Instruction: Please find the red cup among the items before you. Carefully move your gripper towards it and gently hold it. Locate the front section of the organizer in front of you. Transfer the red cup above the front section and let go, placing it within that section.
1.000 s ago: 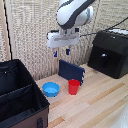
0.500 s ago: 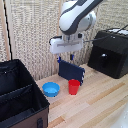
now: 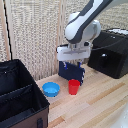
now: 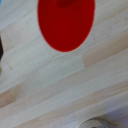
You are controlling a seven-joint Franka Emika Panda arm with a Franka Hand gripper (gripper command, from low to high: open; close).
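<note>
The red cup [image 3: 74, 86] stands upright on the wooden table, next to a shallow blue bowl [image 3: 51, 89]. My gripper [image 3: 73, 66] hangs a little above and behind the cup, its fingers apart and empty. In the wrist view the cup [image 4: 66, 22] shows from above as a red disc, with no fingers in view. The black fabric organizer [image 3: 39, 98] sits at the exterior view's left. Its divider splits it in two, and the front section [image 3: 17, 106] is the nearer compartment. It looks empty.
A dark blue box [image 3: 64, 71] stands just behind the cup, under my gripper. A glossy black appliance [image 3: 112, 52] sits at the exterior view's right. A woven screen [image 3: 35, 35] closes the back. The table top [image 3: 95, 107] is light wood.
My gripper has come down and toward the exterior view's right, closer to the red cup. The cup, bowl and organizer have not moved.
</note>
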